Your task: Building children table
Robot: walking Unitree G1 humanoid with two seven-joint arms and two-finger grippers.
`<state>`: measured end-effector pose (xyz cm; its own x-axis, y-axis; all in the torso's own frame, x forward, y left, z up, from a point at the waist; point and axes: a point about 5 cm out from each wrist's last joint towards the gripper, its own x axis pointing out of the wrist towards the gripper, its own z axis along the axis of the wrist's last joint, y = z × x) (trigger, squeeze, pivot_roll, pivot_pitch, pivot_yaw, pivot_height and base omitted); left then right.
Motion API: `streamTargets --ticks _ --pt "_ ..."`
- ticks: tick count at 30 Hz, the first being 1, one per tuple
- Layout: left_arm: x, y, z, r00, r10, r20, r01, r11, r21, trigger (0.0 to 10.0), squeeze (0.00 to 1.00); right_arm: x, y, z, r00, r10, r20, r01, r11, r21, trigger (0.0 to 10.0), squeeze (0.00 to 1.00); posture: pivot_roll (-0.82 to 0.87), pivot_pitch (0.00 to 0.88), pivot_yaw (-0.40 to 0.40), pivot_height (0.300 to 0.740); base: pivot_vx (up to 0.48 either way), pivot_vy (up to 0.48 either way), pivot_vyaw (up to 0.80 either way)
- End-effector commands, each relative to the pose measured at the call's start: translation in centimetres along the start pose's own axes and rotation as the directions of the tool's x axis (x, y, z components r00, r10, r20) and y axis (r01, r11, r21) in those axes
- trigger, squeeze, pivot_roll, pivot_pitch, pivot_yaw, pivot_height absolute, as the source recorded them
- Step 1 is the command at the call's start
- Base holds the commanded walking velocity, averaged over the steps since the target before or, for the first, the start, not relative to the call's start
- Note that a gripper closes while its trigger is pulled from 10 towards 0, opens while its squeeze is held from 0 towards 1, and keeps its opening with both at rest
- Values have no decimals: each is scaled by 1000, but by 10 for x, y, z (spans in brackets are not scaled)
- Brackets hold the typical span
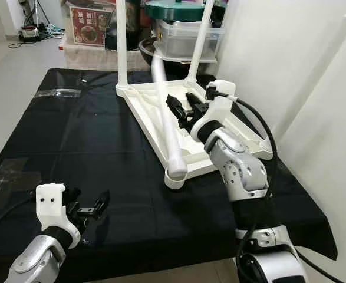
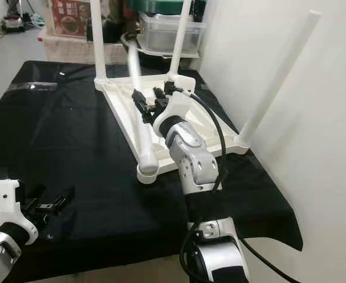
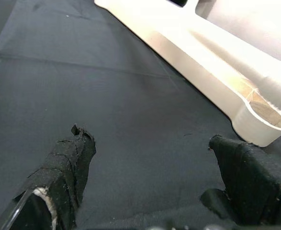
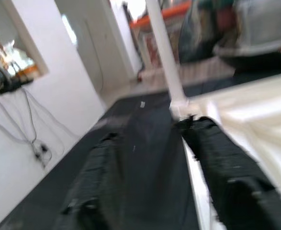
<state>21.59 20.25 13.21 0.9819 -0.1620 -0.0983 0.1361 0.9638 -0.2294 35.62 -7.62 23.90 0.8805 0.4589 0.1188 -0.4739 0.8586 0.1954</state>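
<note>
The right eye view takes in a fourth white leg [image 2: 277, 79] standing in the socket at the right near corner of the upturned children's table [image 2: 178, 127], leaning toward the wall; the left eye view catches just its upper part against the wall. The left wrist view brings up close what the head views give small: an open, round corner socket [image 3: 265, 114] of the white frame, empty, resting on the black cloth [image 3: 106, 96], with the left tool [image 3: 152, 165] hovering just short of it, its two black fingers [image 3: 68, 163] spread wide and grasping nothing. The right wrist view is blurred; it looks past the right tool [image 4: 150, 167], fingers parted with nothing between them, toward one upright leg [image 4: 163, 48] at a far corner. The children's table lies upside down on the right half of the tabletop [image 1: 72, 141], its ribbed white underside facing up, two legs [image 1: 121, 41] standing at the far corners. A loose leg [image 1: 168, 127] slants over the frame, its far end up in the air, its near end at the near left corner, just beside the right tool [image 1: 184, 109], which reaches over the underside. Clear plastic wrap [image 1: 58, 92] lies on the cloth at far left.
</note>
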Motion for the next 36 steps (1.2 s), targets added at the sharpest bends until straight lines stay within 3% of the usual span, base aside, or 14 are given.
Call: streamTargets --ticks 1,3,4,5,6,7,10,11,19,24,29,36 --pt "0 0 -3 1000 -4 -19 4 1000 5 10000 0 -3 -3 -6 999 -12 -34 12 1000 15 0 0 129 0 -131 740 0 0 0" --pt "0 0 -3 1000 2 -17 -1 1000 4 10000 0 -2 -14 -24 982 -120 -148 122 993 4 0 0 132 0 -134 740 0 0 0" --pt "0 0 -3 1000 2 -17 -1 1000 4 10000 0 -2 -14 -24 982 -120 -148 122 993 4 0 0 132 0 -134 740 0 0 0" --pt "-1 1 -4 1000 4 -16 -4 1000 4 10000 0 -3 -20 -35 955 -186 -233 188 982 -15 10000 0 133 0 -135 740 0 0 0" --pt "-1 1 -4 1000 4 -16 -4 1000 4 10000 0 -3 -20 -35 955 -186 -233 188 982 -15 10000 0 133 0 -135 740 0 0 0" --pt "-1 1 -4 1000 8 -14 -8 1000 3 10000 0 -4 -25 -45 921 -244 -304 243 969 -40 10000 0 132 0 -134 740 0 0 0" --pt "-2 1 -4 1000 10 -10 -10 1000 2 10000 0 -7 -27 -53 906 -246 -345 248 968 -39 10000 0 131 0 -133 740 0 0 0" --pt "-2 1 -3 1000 13 -8 -13 1000 2 10000 0 -10 -28 -56 907 -243 -344 251 968 -21 10000 1000 128 0 -133 740 0 0 0" --pt "-1 1 -3 1000 14 0 -14 1000 -1 10000 0 -17 -24 -57 928 -219 -303 221 975 -29 10000 1000 123 0 -129 740 0 0 0" --pt "-1 1 -2 1000 16 2 -16 1000 -4 10000 0 -14 -23 -51 928 -227 -295 204 973 -107 10000 1000 123 0 -130 740 0 0 0" --pt "-1 1 -2 1000 15 4 -15 1000 -6 10000 0 -6 -22 -36 957 -204 -205 166 968 -188 10000 1000 127 0 -137 740 0 0 0" --pt "-1 0 -2 1000 15 6 -15 1000 -7 10000 0 2 -30 -50 953 -177 -244 125 968 -215 10000 1000 137 0 -142 740 0 0 0"
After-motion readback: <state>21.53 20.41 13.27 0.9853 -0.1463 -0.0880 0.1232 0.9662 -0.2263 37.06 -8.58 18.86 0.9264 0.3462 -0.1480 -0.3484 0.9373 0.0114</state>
